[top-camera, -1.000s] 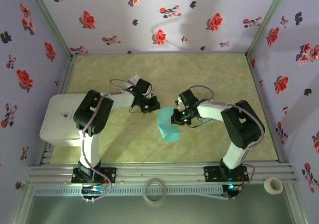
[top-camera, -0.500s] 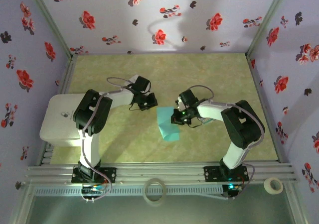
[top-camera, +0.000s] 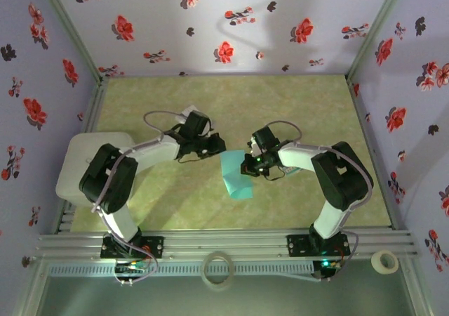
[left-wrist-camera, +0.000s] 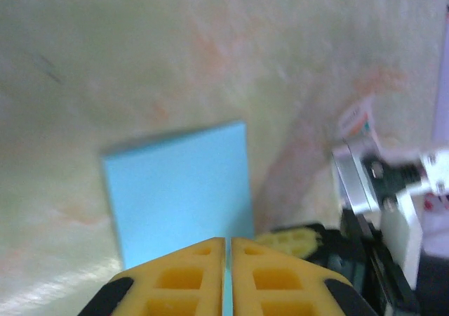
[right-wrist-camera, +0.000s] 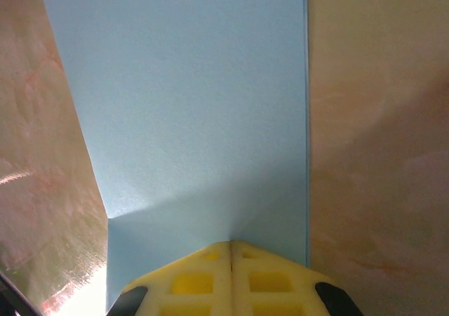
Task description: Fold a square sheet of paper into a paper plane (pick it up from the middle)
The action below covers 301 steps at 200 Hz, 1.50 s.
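Evidently square sheet of paper (top-camera: 236, 175), folded to narrow strip, is clamped in right pincer (right-wrist-camera: 231, 246), pads together on it; rest spread ahead of pads. Left pincer (left-wrist-camera: 226, 242) is slightly open, sheet ahead and below. Judged light, limp, easily creased; best pinched at edge.
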Tool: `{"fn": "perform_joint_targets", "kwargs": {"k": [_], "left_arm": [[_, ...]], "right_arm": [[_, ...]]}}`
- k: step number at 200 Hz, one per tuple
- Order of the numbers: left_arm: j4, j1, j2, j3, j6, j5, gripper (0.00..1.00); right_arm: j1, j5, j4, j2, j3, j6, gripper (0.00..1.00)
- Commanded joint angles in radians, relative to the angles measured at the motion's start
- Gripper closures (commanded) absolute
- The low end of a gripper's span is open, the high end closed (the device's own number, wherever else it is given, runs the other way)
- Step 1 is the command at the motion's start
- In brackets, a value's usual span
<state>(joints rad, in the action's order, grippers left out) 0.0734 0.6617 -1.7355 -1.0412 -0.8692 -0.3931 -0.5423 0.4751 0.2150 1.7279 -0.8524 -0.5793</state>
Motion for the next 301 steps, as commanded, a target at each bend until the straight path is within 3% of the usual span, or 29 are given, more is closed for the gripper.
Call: {"fn": "perform_joint_targets", "kwargs": {"k": [1, 125, 208, 244, 301], "left_arm": [[-0.096, 0.042, -0.010, 0.057, -0.062, -0.100, 0.92], [-0.111, 0.081, -0.102, 0.140, -0.036, -0.125, 0.93], [0.004, 0.081, -0.055, 0.245, 0.074, -0.046, 0.93], [0.045, 0.083, 0.016, 0.190, 0.042, -0.044, 0.92], [-0.040, 0.106, 0.041, 0.169, -0.062, -0.058, 0.91]], "right_arm": [[0.007, -0.089, 0.089, 0.017, 0.047, -0.011, 1.00], [0.007, -0.095, 0.093, 0.006, 0.049, -0.016, 1.00], [0.007, -0.095, 0.088, 0.009, 0.050, -0.018, 1.00], [0.007, -0.100, 0.097, 0.006, 0.051, -0.016, 1.00], [0.007, -0.100, 0.095, 0.003, 0.055, -0.020, 1.00]]}}
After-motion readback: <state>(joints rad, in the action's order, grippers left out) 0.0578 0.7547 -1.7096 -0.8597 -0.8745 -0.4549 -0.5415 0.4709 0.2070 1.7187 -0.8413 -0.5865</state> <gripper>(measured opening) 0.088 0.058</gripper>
